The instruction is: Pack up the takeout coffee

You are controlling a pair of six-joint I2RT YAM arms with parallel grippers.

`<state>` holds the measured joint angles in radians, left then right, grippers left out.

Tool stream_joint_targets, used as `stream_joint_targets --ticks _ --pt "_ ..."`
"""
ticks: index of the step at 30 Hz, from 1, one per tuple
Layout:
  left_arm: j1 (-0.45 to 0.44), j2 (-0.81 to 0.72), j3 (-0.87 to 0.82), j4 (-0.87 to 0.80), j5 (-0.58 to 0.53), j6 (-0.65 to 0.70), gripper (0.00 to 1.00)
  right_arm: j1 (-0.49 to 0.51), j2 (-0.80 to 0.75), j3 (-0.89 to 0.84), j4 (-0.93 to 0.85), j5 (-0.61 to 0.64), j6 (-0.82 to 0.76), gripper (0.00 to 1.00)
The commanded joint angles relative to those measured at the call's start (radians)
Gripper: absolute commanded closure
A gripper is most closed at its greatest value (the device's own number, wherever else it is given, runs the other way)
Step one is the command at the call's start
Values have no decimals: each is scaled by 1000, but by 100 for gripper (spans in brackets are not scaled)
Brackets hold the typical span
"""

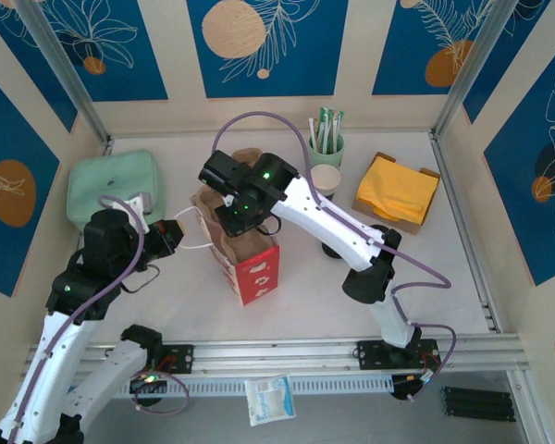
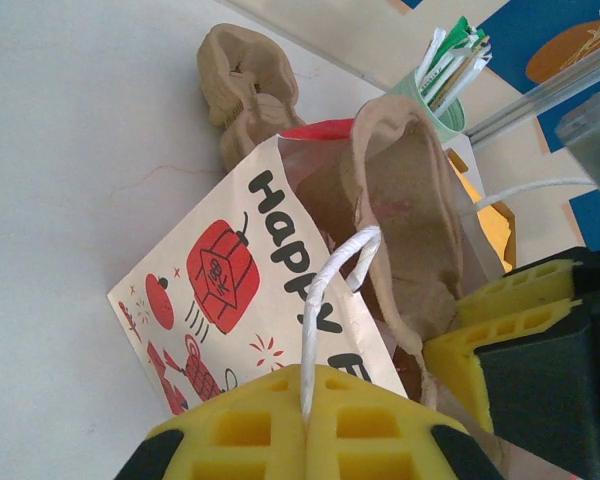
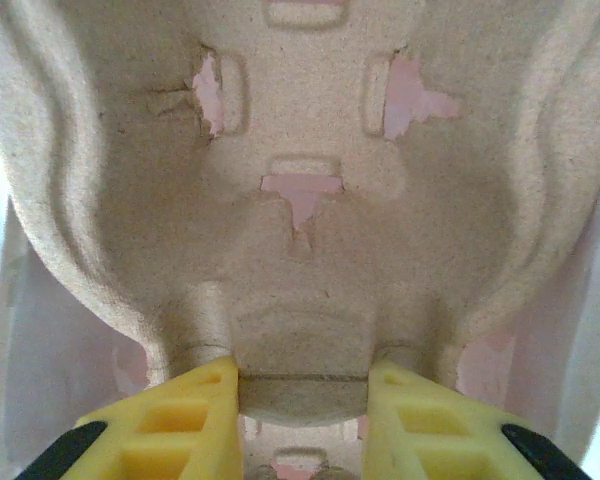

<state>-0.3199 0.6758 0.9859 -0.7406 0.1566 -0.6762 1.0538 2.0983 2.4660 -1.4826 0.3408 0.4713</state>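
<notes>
The takeout coffee (image 1: 326, 178), a paper cup with a white top, stands upright at the back, just in front of the green cup, with no gripper on it. A red-printed paper bag (image 1: 256, 270) stands at mid-table. My left gripper (image 2: 307, 400) is shut on the bag's white handle (image 2: 325, 295) and pulls that side outward; the same gripper (image 1: 171, 236) is left of the bag. My right gripper (image 3: 303, 390) is shut on a tab of a brown pulp cup carrier (image 3: 300, 200), which lies about flat in the bag's mouth (image 2: 400, 200).
A pale green cup of sticks (image 1: 326, 139) stands behind the coffee. At the right, a cardboard box of yellow napkins (image 1: 398, 191). A pale green pouch (image 1: 116, 185) lies at the back left. Metal rails edge the table at the left, right and front.
</notes>
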Motion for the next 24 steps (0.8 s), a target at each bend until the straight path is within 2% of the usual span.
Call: stream_joint_targets --ticks 1,24 --pt "10 -5 13 -8 -3 -9 100 9 12 -27 -28 -11 13 72" --pt "10 -5 20 5 17 -16 100 -6 58 -110 -29 -62 38 72"
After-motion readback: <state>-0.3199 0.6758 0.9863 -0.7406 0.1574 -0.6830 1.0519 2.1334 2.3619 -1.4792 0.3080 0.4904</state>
